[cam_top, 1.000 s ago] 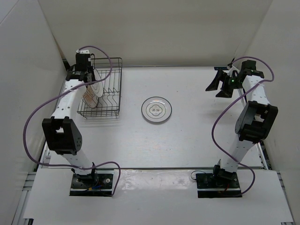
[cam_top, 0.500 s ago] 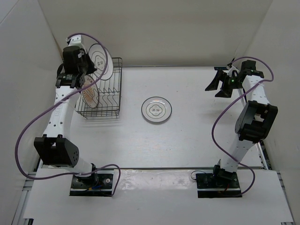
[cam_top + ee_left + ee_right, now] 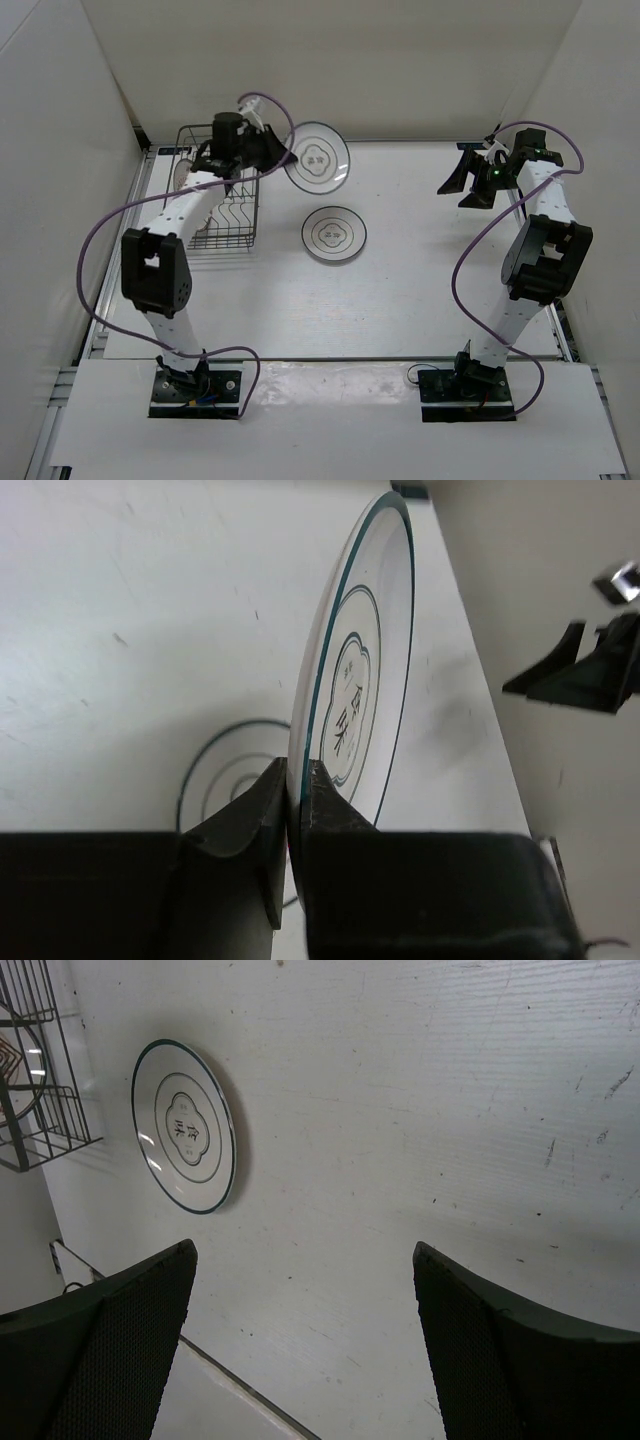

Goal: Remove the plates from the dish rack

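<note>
The left gripper (image 3: pixel 291 785) is pinching a white plate (image 3: pixel 370 670), dark-rimmed with a dark centre motif, by its edge, while the right gripper (image 3: pixel 303 1250) is hanging spread.

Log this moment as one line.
left gripper: shut on held plate, aloft right of rack | right gripper: open, empty | second plate: flat on table | third plate: in rack

The left arm reaches far forward and bends to the right, its left gripper (image 3: pixel 281 158) turned sideways with fingers (image 3: pixel 250 825) pinched on the rim of a white plate (image 3: pixel 365 670). The right arm is folded with its elbow high, and the right gripper (image 3: pixel 462 183) points left, fingers (image 3: pixel 110 1345) spread wide.
</note>
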